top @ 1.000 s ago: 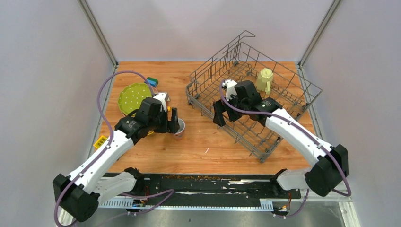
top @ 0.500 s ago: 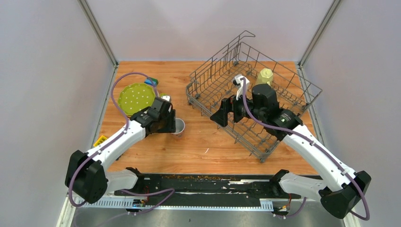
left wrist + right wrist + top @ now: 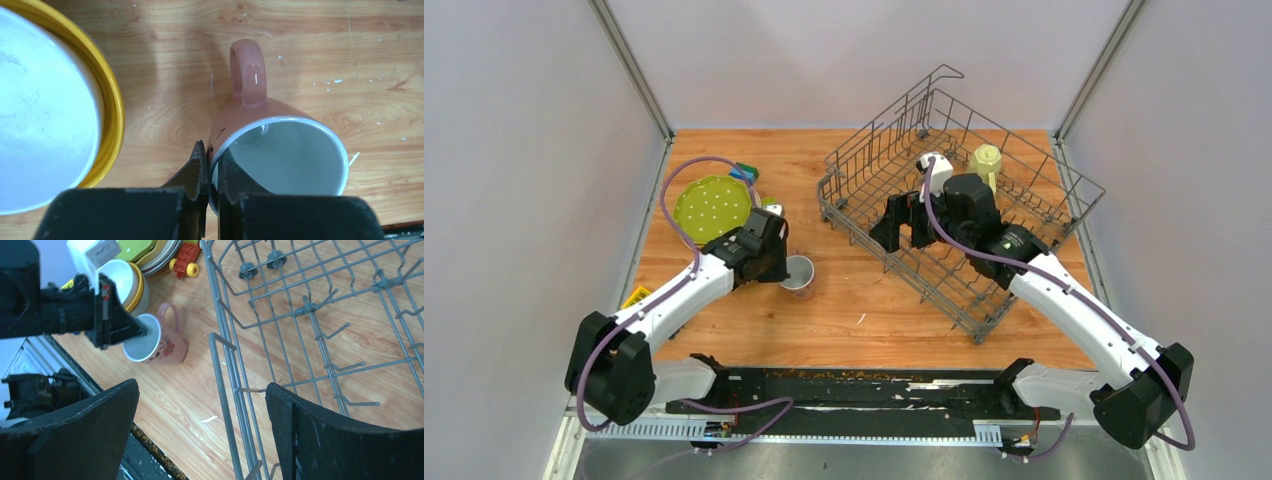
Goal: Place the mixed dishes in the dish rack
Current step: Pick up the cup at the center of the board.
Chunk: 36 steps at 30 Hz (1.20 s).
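On the table, just right of the yellow-rimmed bowl, the left arm's jaws pinch the pink mug's rim, so lift it slowly and level before crossing right to the dish rack, whose near-left edge the right arm's spread, empty jaws should vacate.

from above, the left arm covers the yellow bowl, which also runs off the left wrist picture's edge. the blocks are too small to make out. the left gripper hides part of the rim of the pink mug. the rack is cropped in the right wrist view.
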### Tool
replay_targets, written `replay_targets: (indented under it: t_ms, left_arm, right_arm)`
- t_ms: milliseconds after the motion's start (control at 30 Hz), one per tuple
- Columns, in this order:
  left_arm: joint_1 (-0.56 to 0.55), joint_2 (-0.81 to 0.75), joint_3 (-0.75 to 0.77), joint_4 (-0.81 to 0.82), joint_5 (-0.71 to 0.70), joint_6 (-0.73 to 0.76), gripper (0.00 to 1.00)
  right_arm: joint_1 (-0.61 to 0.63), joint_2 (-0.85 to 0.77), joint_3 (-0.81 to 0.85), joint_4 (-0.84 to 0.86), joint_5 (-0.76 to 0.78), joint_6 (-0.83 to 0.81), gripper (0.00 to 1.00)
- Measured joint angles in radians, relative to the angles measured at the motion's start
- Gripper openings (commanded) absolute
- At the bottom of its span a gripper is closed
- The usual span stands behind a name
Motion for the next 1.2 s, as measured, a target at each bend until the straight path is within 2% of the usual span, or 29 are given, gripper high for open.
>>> replay_targets:
  t_ms: [133,367,500,667,867,1033,1200]
  left_arm:
    - [0.0,-0.069,-0.002,-0.039,0.012,0.015,0.0]
    - [0.0,-0.319,0.058,-0.093,0.089,0.069,0.0]
    - [0.0,-0.454,0.102,-0.042,0.161,0.109,0.0]
    - [0.001,-0.519,0.103,0.05,0.264,0.126,0.0]
    - [0.058,-0.462,0.052,0.31,0.516,0.052,0.0]
    - [0.127,-0.385,0.002,0.536,0.674,-0.082,0.0]
    - [0.137,-0.296,0.0,0.776,0.765,-0.238,0.0]
  right_arm:
    - [0.0,0.004,0.0,0.016,0.045,0.051,1.0]
    - [-0.003,0.008,0.0,0.066,0.033,0.168,1.0]
    - [-0.02,0.003,-0.009,0.142,-0.032,0.224,1.0]
    - [-0.098,-0.038,-0.089,0.289,-0.18,0.327,1.0]
    - [-0.292,-0.041,-0.235,0.565,-0.509,0.55,1.0]
    - [-0.308,-0.003,-0.264,0.724,-0.723,0.668,1.0]
    - [-0.306,0.009,-0.266,0.831,-0.814,0.711,1.0]
